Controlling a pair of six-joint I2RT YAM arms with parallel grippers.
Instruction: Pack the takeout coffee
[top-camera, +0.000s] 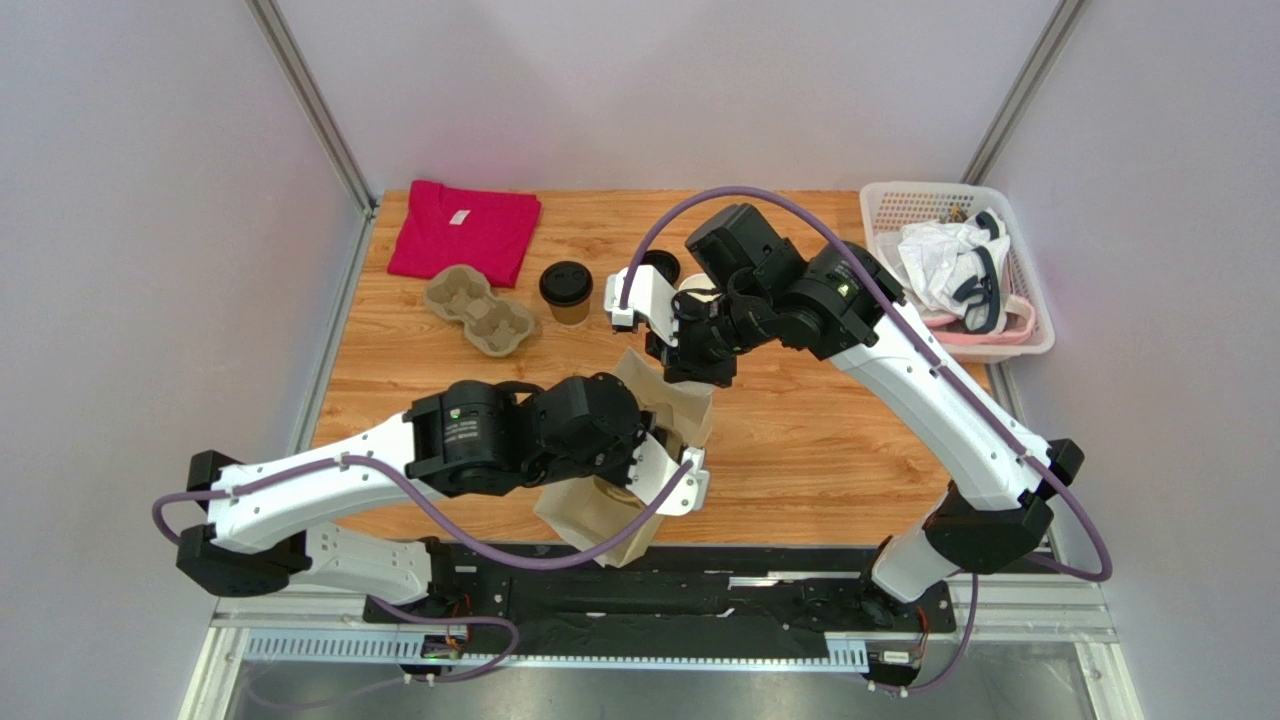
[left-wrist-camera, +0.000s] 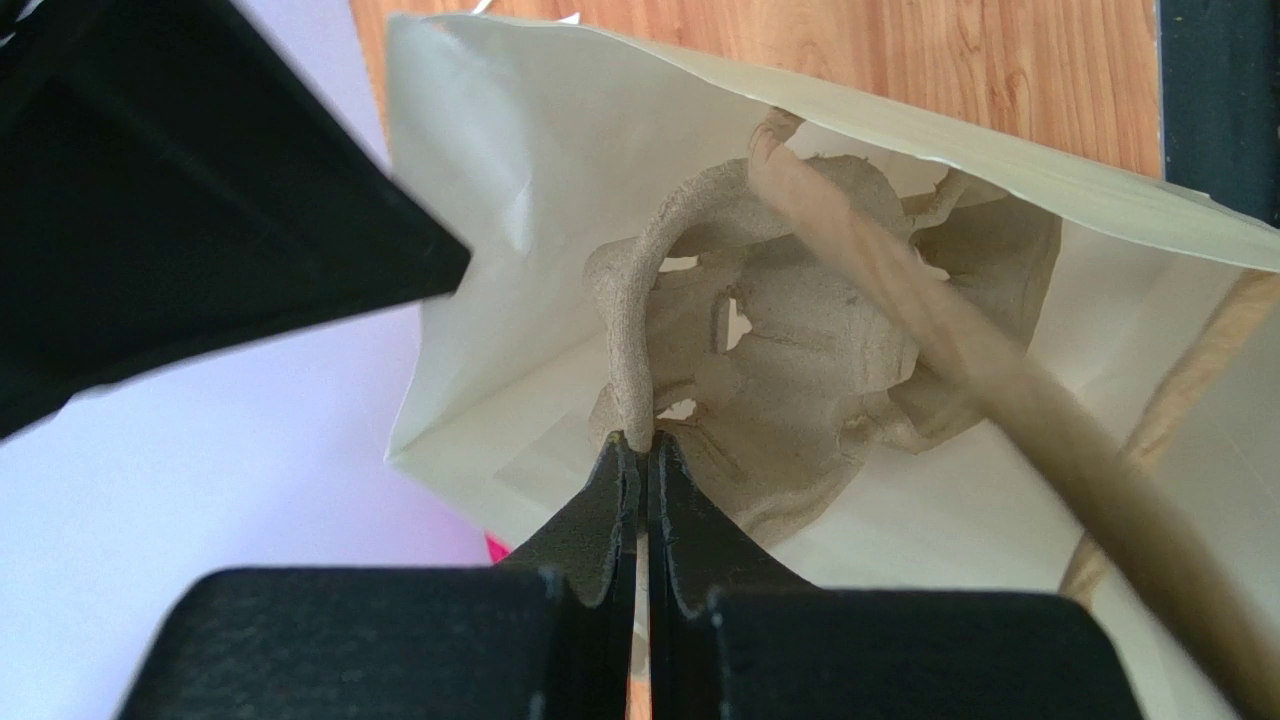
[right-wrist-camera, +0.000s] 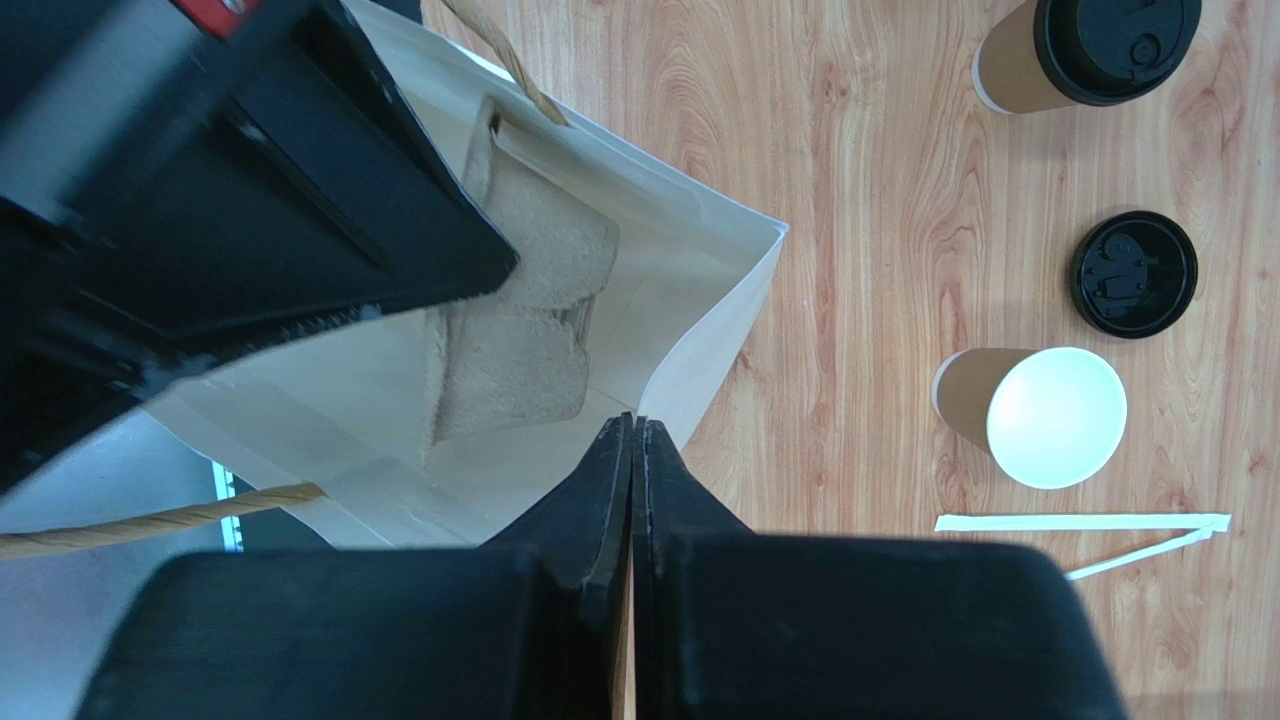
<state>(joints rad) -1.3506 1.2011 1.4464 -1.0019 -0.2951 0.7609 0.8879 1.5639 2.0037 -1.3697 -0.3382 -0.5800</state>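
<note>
The takeout coffee (top-camera: 567, 290), a tan cup with a black lid, stands on the table left of the right arm; it also shows in the right wrist view (right-wrist-camera: 1085, 54). A paper bag (top-camera: 672, 413) lies open between the arms. My left gripper (left-wrist-camera: 649, 446) is at the bag's mouth (top-camera: 649, 477), shut on the rim of a pulp cup carrier (left-wrist-camera: 812, 360) that sits inside the bag (left-wrist-camera: 511, 225). My right gripper (right-wrist-camera: 634, 426) is shut on the bag's rim (right-wrist-camera: 706, 323), holding the bag open; it also shows in the top view (top-camera: 694, 360).
An open tan cup with a white inside (right-wrist-camera: 1037, 414), a loose black lid (right-wrist-camera: 1135, 273) and a wrapped straw (right-wrist-camera: 1082, 522) lie by the coffee. A second pulp carrier (top-camera: 481, 311) and a red cloth (top-camera: 461, 230) are at the back left. A white basket (top-camera: 1026, 285) stands at the back right.
</note>
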